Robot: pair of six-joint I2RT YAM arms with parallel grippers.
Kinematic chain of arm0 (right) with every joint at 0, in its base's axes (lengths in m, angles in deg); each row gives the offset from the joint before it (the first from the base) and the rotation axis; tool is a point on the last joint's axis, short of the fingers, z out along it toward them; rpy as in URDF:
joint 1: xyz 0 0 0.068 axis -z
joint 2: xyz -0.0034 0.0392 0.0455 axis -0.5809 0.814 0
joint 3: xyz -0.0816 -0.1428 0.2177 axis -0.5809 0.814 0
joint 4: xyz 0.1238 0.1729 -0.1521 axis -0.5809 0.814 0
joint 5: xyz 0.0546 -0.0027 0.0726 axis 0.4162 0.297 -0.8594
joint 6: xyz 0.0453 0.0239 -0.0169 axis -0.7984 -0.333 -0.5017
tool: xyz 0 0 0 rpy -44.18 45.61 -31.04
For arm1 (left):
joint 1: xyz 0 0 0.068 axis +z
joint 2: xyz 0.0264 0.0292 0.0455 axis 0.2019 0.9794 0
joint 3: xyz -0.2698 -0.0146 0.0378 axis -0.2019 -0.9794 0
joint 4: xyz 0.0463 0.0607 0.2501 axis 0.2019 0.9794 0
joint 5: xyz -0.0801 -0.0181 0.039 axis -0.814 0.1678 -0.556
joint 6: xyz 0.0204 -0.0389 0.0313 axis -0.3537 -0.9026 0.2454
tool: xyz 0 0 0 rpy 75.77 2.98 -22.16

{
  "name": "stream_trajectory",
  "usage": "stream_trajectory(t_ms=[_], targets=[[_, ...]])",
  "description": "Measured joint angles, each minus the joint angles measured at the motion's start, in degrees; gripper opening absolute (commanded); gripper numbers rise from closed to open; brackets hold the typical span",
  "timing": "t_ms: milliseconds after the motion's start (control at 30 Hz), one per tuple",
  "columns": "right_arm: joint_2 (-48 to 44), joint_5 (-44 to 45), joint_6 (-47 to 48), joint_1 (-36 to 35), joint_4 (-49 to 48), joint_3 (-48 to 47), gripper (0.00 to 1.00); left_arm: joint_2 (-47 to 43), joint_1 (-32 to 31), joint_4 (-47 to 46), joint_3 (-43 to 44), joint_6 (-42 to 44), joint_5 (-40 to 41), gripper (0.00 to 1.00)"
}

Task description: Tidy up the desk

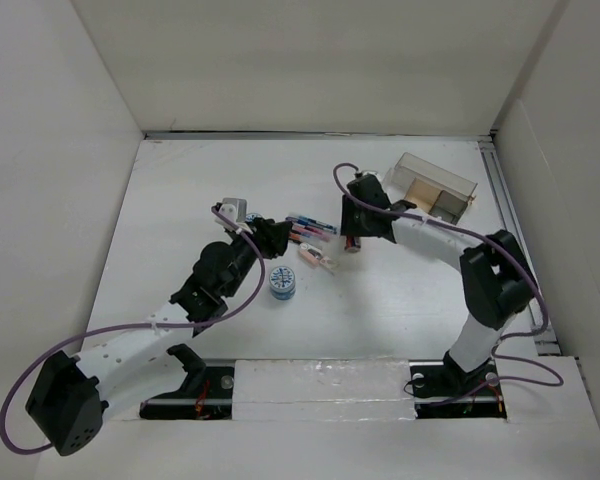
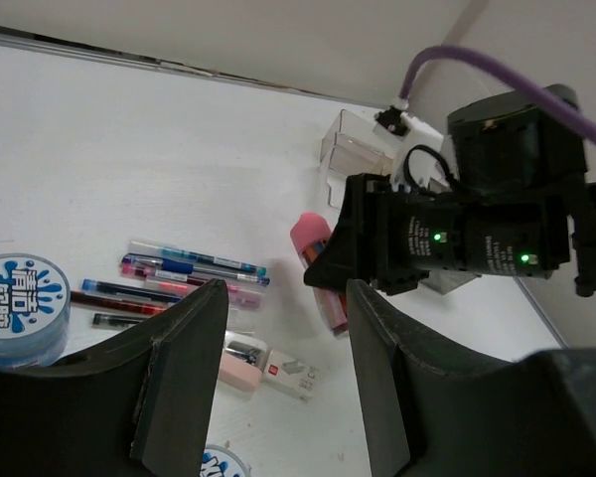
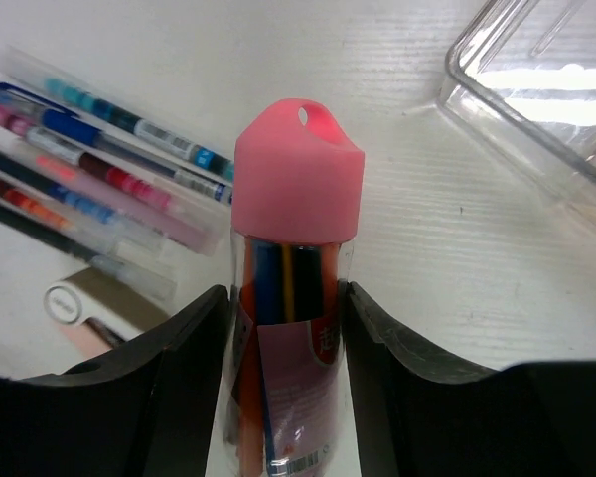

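Observation:
Just above the white desk (image 1: 180, 200) is a clear tube of coloured pens with a pink cap (image 3: 298, 179), near the middle (image 1: 352, 243). My right gripper (image 3: 286, 298) is shut on the tube's body, one finger pressed against each side. A little to the left, my left gripper (image 1: 280, 235) hovers above the desk. In its own view the left gripper (image 2: 286, 290) stands open with a small pink item and a white box between the fingers. Several loose pens (image 1: 310, 226) lie side by side between the two grippers.
A clear compartmented tray (image 1: 435, 186) stands at the back right, close beyond the tube (image 3: 536, 89). A blue tape roll (image 1: 283, 285) sits in front of the left gripper. A small pink item (image 2: 240, 360) and a white box (image 2: 293, 375) lie below the pens.

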Motion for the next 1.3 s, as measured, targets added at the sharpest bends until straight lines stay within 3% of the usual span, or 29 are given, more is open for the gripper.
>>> stream_trajectory(t_ms=[300, 400, 633, 733, 1033, 1300], targets=[[-8.1, 2.7, 3.3, 2.0, 0.4, -5.7, 0.16, -3.3, 0.0, -0.7, -1.0, -1.1, -2.2, 0.48], [-8.7, 5.6, 7.3, 6.6, -3.2, -7.4, 0.15, -3.4, 0.0, -1.0, -1.1, -1.7, -3.8, 0.48], [-1.9, 14.6, 24.7, 12.0, -16.3, -9.9, 0.12, -3.7, 0.0, -1.6, -1.7, -2.7, -6.1, 0.48], [1.8, 16.5, 31.2, 13.8, -19.7, -11.8, 0.18, -4.7, 0.0, -1.5, -2.2, -2.8, -6.3, 0.48], [5.8, 18.2, 42.7, 22.3, -27.4, -14.7, 0.17, -6.5, -1.1, -1.6, -2.3, -2.8, -6.8, 0.48], [8.6, 16.6, 51.2, 24.9, -32.7, -14.7, 0.22, -6.4, -1.3, -1.7, -2.3, -2.8, -6.9, 0.48]])
